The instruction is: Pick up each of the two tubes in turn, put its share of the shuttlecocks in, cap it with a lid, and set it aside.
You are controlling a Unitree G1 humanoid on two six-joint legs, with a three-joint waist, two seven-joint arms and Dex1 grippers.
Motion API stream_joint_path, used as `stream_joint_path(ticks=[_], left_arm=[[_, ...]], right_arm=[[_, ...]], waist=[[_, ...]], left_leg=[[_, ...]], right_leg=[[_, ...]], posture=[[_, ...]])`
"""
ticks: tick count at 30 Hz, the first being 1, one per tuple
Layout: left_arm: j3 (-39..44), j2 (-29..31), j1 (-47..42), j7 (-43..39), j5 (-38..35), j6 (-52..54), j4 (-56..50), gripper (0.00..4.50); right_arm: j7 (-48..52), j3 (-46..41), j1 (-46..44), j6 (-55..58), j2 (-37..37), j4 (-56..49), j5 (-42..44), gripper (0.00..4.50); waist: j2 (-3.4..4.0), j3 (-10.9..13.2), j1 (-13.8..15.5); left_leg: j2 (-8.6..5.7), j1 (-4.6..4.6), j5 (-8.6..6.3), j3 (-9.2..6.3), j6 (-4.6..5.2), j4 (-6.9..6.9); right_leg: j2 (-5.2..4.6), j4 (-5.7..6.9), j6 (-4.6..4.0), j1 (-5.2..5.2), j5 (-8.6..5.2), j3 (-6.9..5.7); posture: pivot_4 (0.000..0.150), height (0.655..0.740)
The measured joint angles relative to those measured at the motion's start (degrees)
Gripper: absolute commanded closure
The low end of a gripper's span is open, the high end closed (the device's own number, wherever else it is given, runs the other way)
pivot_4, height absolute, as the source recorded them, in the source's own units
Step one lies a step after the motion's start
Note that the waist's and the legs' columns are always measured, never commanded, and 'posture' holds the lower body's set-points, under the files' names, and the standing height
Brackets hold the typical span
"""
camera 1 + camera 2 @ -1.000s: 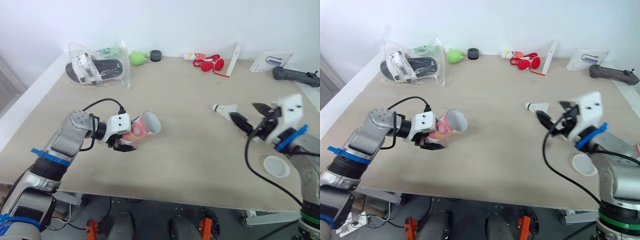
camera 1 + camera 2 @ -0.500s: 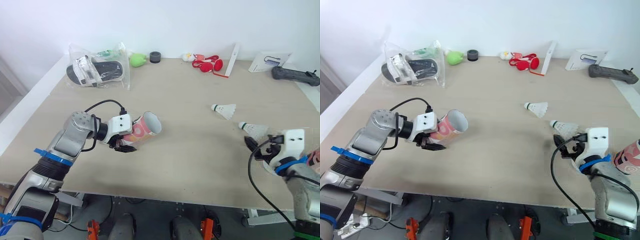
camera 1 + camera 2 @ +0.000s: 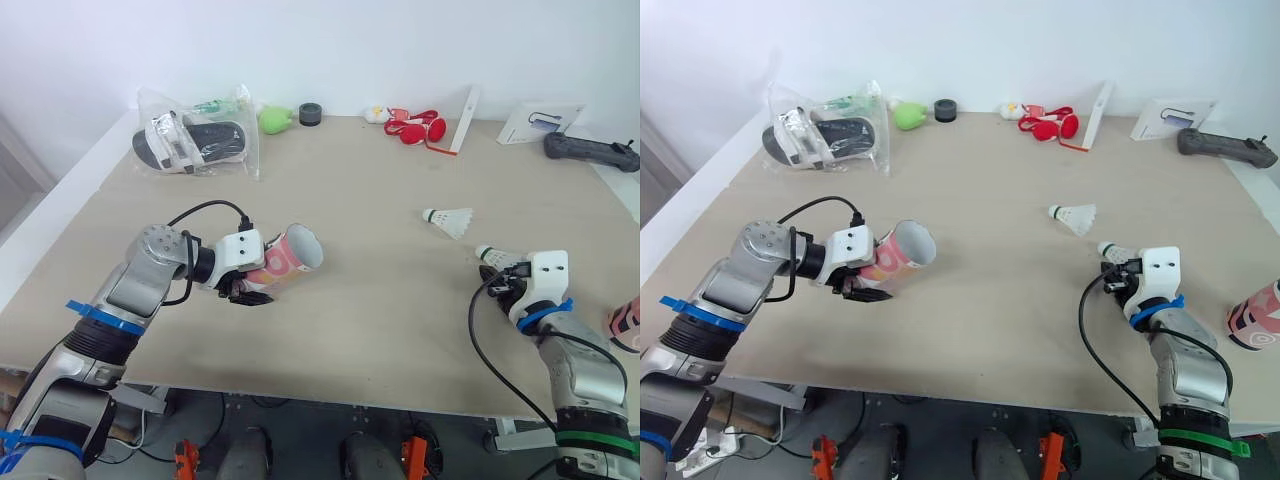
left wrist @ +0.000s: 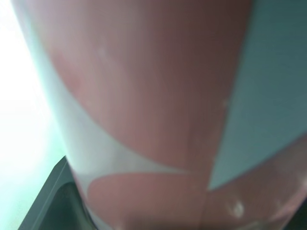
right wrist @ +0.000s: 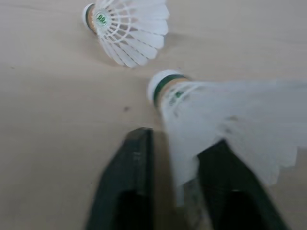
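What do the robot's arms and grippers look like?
The left arm and right arm are silver-grey with blue tape bands; the right adds a green ring. The left gripper and right gripper each have a white boxy housing, black cable and two black fingers.

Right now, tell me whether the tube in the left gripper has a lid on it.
No, the left eye view shows the tube in the left gripper with its mouth open and uncapped.
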Motion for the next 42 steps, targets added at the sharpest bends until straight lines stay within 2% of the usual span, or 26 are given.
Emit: stream_joint_path(ticks=[1,10,15,20,23,26,27,28,33,39,41,42], left_arm=[[0.01,0.00,0.05,0.01,0.00,0.01,-0.09,1.34],[0.04,0.06,0.29,0.07,0.02,0.87,-0.95,1.34],[0.02,-0.02,0.27,0.07,0.08,0.92,-0.95,1.34],[0.00,0.16,0.30,-0.14,0.20,1.04,-0.96,1.34],[-0.11,-0.37,0.28,-0.05,0.44,1.01,-0.98,1.34],[-0.20,-0.79,0.13,-0.06,0.48,0.96,-0.94,1.34],[-0.23,-0.88,0.07,-0.08,0.49,0.96,-0.93,1.34],[-0.13,-1.01,0.12,-0.13,0.43,0.90,-0.99,1.34],[-0.07,-1.40,0.25,-0.09,0.37,0.76,-1.48,1.34],[0.07,-1.18,0.72,0.50,0.52,1.15,-1.87,1.34],[0.41,-1.05,1.52,0.89,0.52,1.14,-2.80,1.34],[0.44,-1.05,1.65,1.00,0.53,1.15,-3.00,1.34]], right_arm=[[-0.14,0.02,-0.04,-0.16,0.01,0.08,-0.02,4.41],[-0.24,-0.56,0.63,-0.58,0.05,-1.71,1.50,4.41],[3.64,-1.98,1.76,3.16,-3.22,-11.45,6.33,4.41],[14.11,-0.84,2.12,15.15,-13.09,-28.95,18.65,4.41],[17.66,5.64,-5.71,21.62,-17.23,-38.92,24.13,4.41],[18.72,16.93,-13.87,24.79,-16.06,-41.39,23.66,4.41],[18.83,18.25,-14.72,24.88,-15.55,-41.46,23.48,4.41],[19.46,23.45,-18.07,24.94,-13.16,-41.10,21.53,4.41],[20.87,32.81,-21.53,23.17,-8.40,-37.76,16.30,4.41],[23.35,36.40,-23.32,18.99,-6.72,-33.74,10.83,4.41],[23.91,36.25,-23.65,18.83,-5.74,-33.04,10.00,3.37],[23.91,36.07,-23.91,18.87,-5.70,-32.65,9.93,3.20]], waist=[[0.00,0.00,0.00],[0.01,0.00,-0.01],[0.02,0.01,0.00],[0.19,0.02,-0.15],[0.04,0.00,-0.08],[-0.02,0.00,-0.02],[-0.03,0.00,0.02],[-0.04,0.01,0.04],[-0.08,-0.01,0.46],[-0.08,-0.01,0.33],[-0.08,-0.01,0.13],[-0.08,-0.01,0.13]], left_leg=[[0.00,0.00,0.00,0.00,0.00,0.00],[0.01,0.00,0.00,0.00,0.00,-0.02],[0.01,0.00,0.00,-0.01,0.00,-0.02],[0.01,0.01,0.00,-0.02,0.01,-0.05],[0.07,0.04,0.02,-0.12,0.03,-0.02],[0.03,-0.01,0.02,-0.09,0.03,0.03],[0.03,-0.03,0.02,-0.09,0.03,0.04],[0.03,-0.07,0.02,-0.09,0.03,0.03],[-0.02,-0.20,0.02,-0.14,0.03,0.02],[0.04,-0.13,0.02,-0.15,0.03,0.02],[0.06,-0.12,0.02,-0.15,0.03,0.02],[0.06,-0.12,0.02,-0.15,0.03,0.02]], right_leg=[[0.01,0.00,0.00,0.00,0.00,0.00],[0.00,0.00,-0.01,0.00,-0.01,0.01],[0.00,0.00,0.01,0.00,-0.02,-0.01],[0.01,0.00,0.00,-0.01,-0.04,0.01],[0.06,-0.01,-0.04,0.04,0.00,-0.09],[0.01,-0.07,-0.01,0.05,0.00,-0.06],[0.01,-0.08,-0.02,0.04,0.00,-0.06],[0.01,-0.10,0.00,0.03,-0.01,-0.06],[-0.04,-0.14,0.01,0.02,-0.07,-0.13],[0.04,-0.11,-0.02,0.02,-0.05,-0.14],[0.05,-0.10,-0.03,0.02,-0.05,-0.12],[0.05,-0.10,-0.03,0.02,-0.05,-0.12]], posture=[[0.150,0.7400],[0.150,0.7400],[0.150,0.7400],[0.150,0.7400],[0.150,0.7400],[0.150,0.7400],[0.150,0.7400],[0.150,0.7400],[0.150,0.7400],[0.150,0.7400],[0.150,0.7400],[0.150,0.7400]])
